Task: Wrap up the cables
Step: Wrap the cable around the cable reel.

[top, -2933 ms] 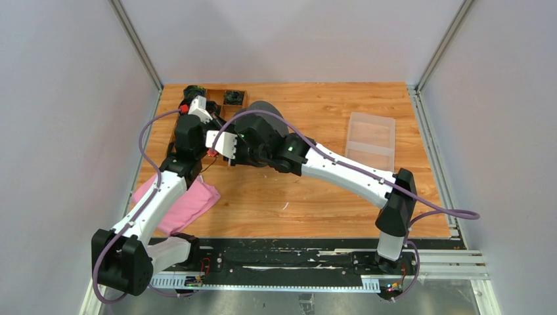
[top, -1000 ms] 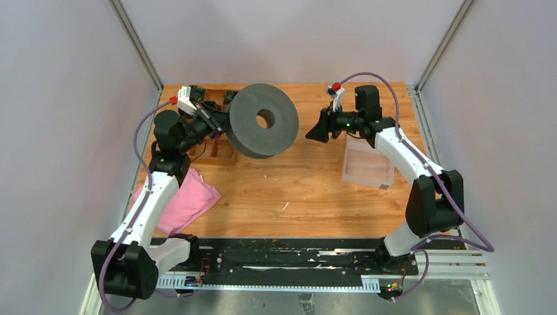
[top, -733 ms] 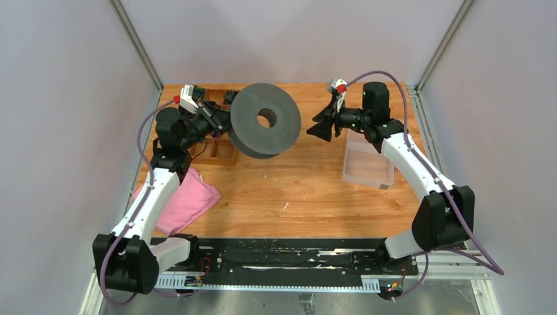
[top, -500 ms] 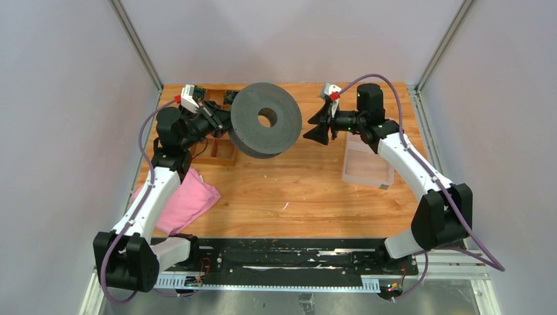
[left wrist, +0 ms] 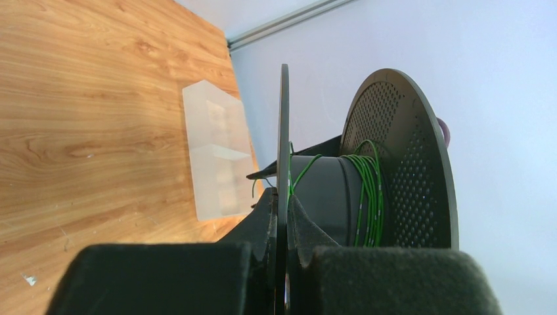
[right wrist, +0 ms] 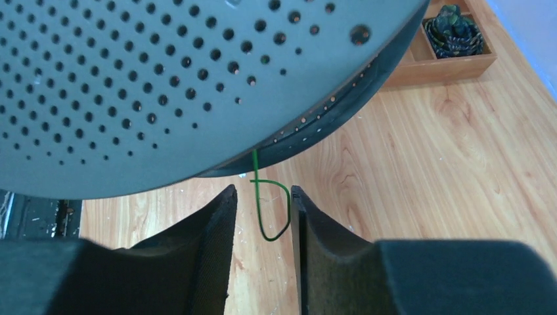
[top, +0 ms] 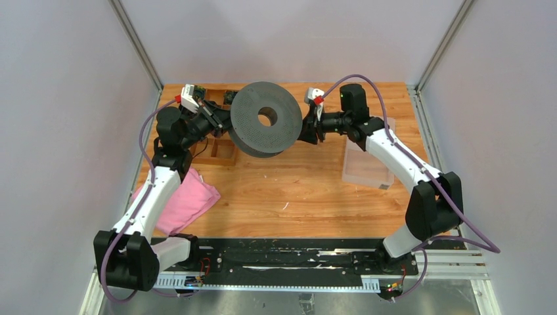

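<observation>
Right end effector (right wrist: 261,197) has swung in to spool (right wrist: 164,79) rim, jaws narrowing but still spread. Loose cable (right wrist: 255,167) loop hangs between them, unpinched. Left end effector (left wrist: 284,216) clamps flange. I expect pinch next.

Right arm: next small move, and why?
Probably close the right gripper on the loose loop of thin green wire. It hangs from the dark grey perforated spool between the jaws, which stand apart, the wire not yet pinched. The left gripper clamps the spool's flange, steadying it.
</observation>
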Tool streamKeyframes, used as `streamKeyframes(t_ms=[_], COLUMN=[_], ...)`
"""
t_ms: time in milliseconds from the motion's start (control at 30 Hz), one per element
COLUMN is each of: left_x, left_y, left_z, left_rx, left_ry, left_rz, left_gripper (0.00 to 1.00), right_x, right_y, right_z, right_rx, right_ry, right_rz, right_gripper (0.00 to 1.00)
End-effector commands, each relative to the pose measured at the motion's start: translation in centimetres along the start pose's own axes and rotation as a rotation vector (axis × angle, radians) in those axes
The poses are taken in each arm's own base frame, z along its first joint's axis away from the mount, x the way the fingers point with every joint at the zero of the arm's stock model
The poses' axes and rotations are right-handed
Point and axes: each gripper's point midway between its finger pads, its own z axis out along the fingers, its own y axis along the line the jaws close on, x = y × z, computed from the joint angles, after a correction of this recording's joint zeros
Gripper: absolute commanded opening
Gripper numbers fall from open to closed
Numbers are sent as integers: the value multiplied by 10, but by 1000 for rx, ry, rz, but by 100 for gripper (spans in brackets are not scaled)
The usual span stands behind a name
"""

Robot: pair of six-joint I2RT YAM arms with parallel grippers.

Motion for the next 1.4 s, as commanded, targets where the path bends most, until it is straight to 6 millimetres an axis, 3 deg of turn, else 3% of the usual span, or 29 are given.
streamKeyframes(t_ms=[0,100,200,400,567,767,933,1133,1367], left_x=[-11,-15,-25,-55,-72,-73,-74,-56,-37], left_y=[-24,-21,-18,1,12,32,34,36,42], left_z=[-2,-2,0,7,12,14,11,20,26], left_rx=[80,66,32,-108,-236,-427,-493,-530,-562], left_ry=[-36,-64,-106,-218,-297,-319,-327,-279,-228], left_rz=[39,43,79,141,229,351,411,481,517], left_gripper=[0,0,0,0,0,0,0,0,0], right_x=[-11,-4,8,11,-1,-11,-19,-40,-52], right_y=[-3,0,5,31,61,92,106,108,88], right_z=[4,4,3,14,36,71,92,110,116], right_rx=[4,15,34,33,38,-6,-21,4,108], right_ry=[-14,-1,18,-8,-12,56,125,173,191], right_rz=[-7,39,127,312,296,266,263,272,313], right_gripper=[29,14,6,1,1,1,1,1,1])
